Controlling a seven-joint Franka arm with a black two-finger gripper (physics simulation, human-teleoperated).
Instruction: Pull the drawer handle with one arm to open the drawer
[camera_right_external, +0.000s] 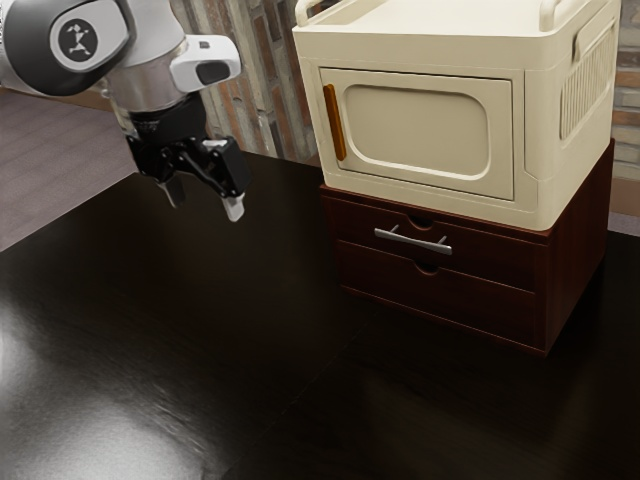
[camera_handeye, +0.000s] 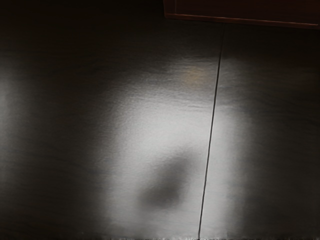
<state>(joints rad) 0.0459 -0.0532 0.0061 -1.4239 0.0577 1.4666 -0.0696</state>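
1. Nearest the camera, dark glossy tabletop (camera_right_external: 230, 330), with a pale sheen toward the exterior view's left.
2. Beyond it, a reddish-brown chest (camera_right_external: 585, 235) with a cream cabinet (camera_right_external: 420, 125) sitting on top. On the cabinet door, an orange grip (camera_right_external: 335, 122); best left alone, being no part of this job.
3. Across the front of the upper drawer (camera_right_external: 490, 255), a slim silver handle (camera_right_external: 413, 241), just below a scooped notch. Looks shut, flush with the lower drawer (camera_right_external: 440, 293).
4. Off toward the exterior view's left, above the table and well apart from the handle, the gripper (camera_right_external: 204, 200): released, fingers spread, nothing between them, tips pointing down.
5. Step in hand, judging by all this: the approach. No contact made, no pull begun.
6. Next, travel across to the chest front and come down to handle height. Tilt and turn to face the drawer, so as to bring one finger above the bar and one below, then close on it between its posts.
7. Watch for knocking the cabinet's overhanging lower edge or pressing fingertips into the drawer face. Once gripped firmly, draw straight out from the chest, level and slow, to avoid slipping off such a thin bar.
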